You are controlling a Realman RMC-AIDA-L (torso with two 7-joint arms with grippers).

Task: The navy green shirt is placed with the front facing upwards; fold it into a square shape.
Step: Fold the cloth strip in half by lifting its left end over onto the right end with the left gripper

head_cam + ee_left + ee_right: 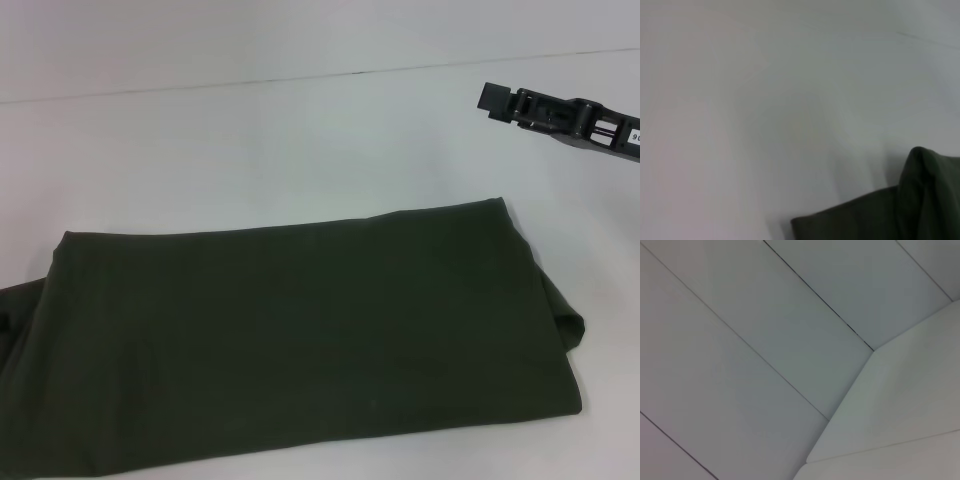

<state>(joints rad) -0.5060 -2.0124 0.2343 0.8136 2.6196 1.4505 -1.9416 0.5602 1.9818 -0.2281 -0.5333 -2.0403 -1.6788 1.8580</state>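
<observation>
Head view, counter (250,140): white surface filling the frame, with a thin seam line running across its far part.
Navy green shirt (300,340): lies near the middle of the counter, spreading left and off the near and left edges of the picture. Only plain dark green cloth faces up; no lettering or neck label shows.
Shirt, shape: a broad layered panel, wider than deep, with a straight far edge. At the right end a rounded fold of lower layers pokes out past the top layer.
Shirt, left wrist view (920,210): one corner and a raised rumple of cloth lie on the bare counter.
Right claw (497,100): black, at the far right, raised over bare counter and well apart from the shirt. It holds nothing; whether it is open or closed cannot be told.
Left claw: not in any picture.
Right wrist view: pale panels and seams only, no cloth.
Progress, done: judged well along; the shirt appears already folded over into a band.
Progress, left: judged one more fold across the long side, and tidying of the bulging right end, to reach a square.
</observation>
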